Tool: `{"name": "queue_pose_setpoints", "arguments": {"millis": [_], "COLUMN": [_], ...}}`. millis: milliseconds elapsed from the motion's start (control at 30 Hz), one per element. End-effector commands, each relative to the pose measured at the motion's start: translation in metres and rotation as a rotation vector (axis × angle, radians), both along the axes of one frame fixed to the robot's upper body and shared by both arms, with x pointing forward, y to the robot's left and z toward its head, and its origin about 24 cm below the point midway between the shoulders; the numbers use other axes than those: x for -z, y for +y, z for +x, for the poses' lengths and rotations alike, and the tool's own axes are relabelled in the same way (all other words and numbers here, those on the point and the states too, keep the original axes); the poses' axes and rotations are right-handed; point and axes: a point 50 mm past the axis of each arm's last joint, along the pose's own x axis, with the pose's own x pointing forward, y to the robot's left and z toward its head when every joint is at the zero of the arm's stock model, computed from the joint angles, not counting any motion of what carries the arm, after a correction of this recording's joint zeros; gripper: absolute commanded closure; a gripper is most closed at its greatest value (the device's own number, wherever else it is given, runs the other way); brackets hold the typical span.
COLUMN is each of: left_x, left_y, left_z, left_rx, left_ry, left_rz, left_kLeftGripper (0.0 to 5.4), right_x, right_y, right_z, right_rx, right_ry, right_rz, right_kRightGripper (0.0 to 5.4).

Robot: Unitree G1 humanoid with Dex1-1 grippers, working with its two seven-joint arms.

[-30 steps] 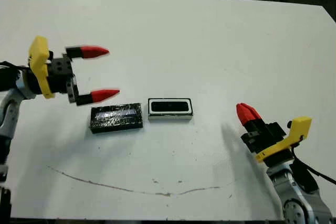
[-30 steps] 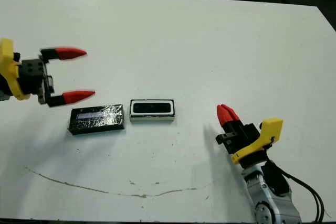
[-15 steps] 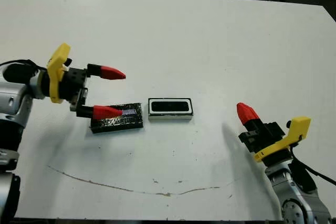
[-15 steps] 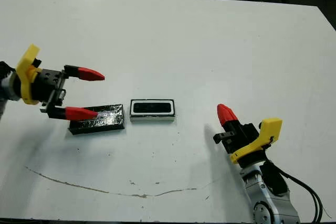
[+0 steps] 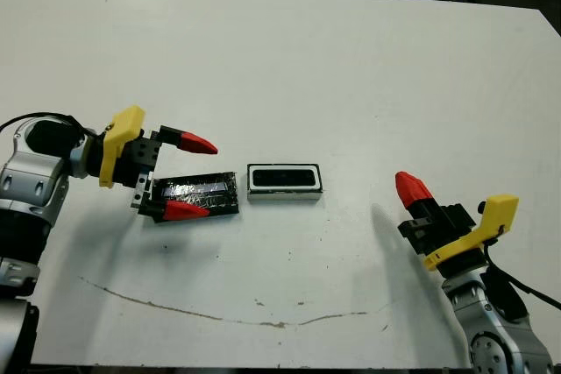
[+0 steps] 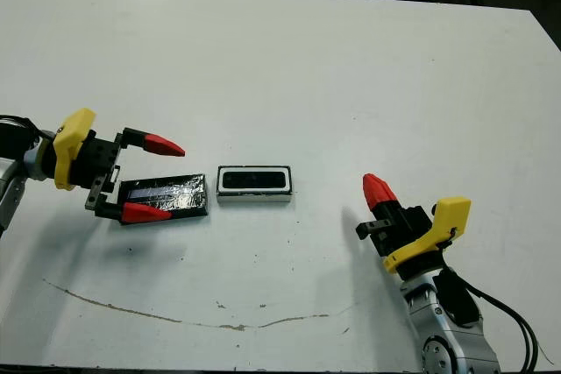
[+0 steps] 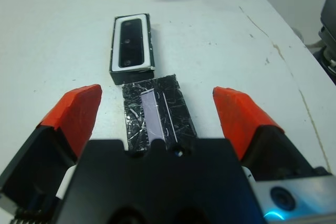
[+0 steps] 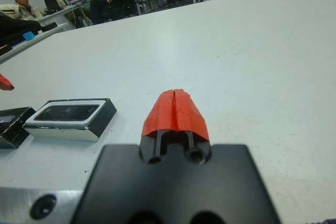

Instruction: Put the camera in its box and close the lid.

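- Since every task item rests on it, the white surface point(image 5: 368, 67) is treated first; a thin dark scuff line point(image 5: 219, 313) is seen along its near part, and nothing else lies on it.
- The left pincer point(image 5: 191, 176) is presented with its two red-tipped fingers spread wide, one finger on the far side and one on the near side of the lid's left end. No contact with the lid can be confirmed. This straddling pose is judged to be a set-up for a grip across the lid's short dimension, not yet closed.
- The right pincer point(image 6: 377, 191) is kept low at the right, well apart from the task items, its fingers pressed together on nothing. It is judged to be parked clear of the working area.
- The lid point(image 5: 195, 195) lies flat, black with crinkly glints and a pale strip. Its long axis runs left to right, slightly tilted, roughly end to end with the box.
- The box point(image 5: 284, 180) sits just beside the lid's right end, with a small gap between them. Its long axis also runs left to right, open side up.
- The camera point(image 7: 131, 44) is seated inside the box, face up, its long axis along the box's own. Placement is therefore judged done; only lid closure remains.
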Motion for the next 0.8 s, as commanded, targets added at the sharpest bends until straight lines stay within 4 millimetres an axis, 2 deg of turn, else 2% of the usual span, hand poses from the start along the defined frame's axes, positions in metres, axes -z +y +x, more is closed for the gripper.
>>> {"name": "queue_pose_setpoints", "arguments": {"millis": [33,500,800], "left_x": [0.006,0.015,0.018], "left_y": [0.002,0.001,0.013], "left_z": [-0.004,-0.002,-0.007], "left_rx": [-0.018,-0.060,-0.108], "left_ry": [-0.006,-0.067,-0.031], "left_rz": [0.048,0.158,0.221], "left_kLeftGripper": [0.00,0.00,0.00], "right_x": [0.002,0.002,0.002], "right_y": [-0.004,-0.004,-0.004], "right_z": [-0.002,-0.002,-0.002], "right_rx": [0.008,0.004,-0.008], "right_ry": [0.012,0.018,0.017], "right_rz": [-0.014,-0.006,-0.005], "right_kRightGripper": [5.39,5.39,5.39]}}
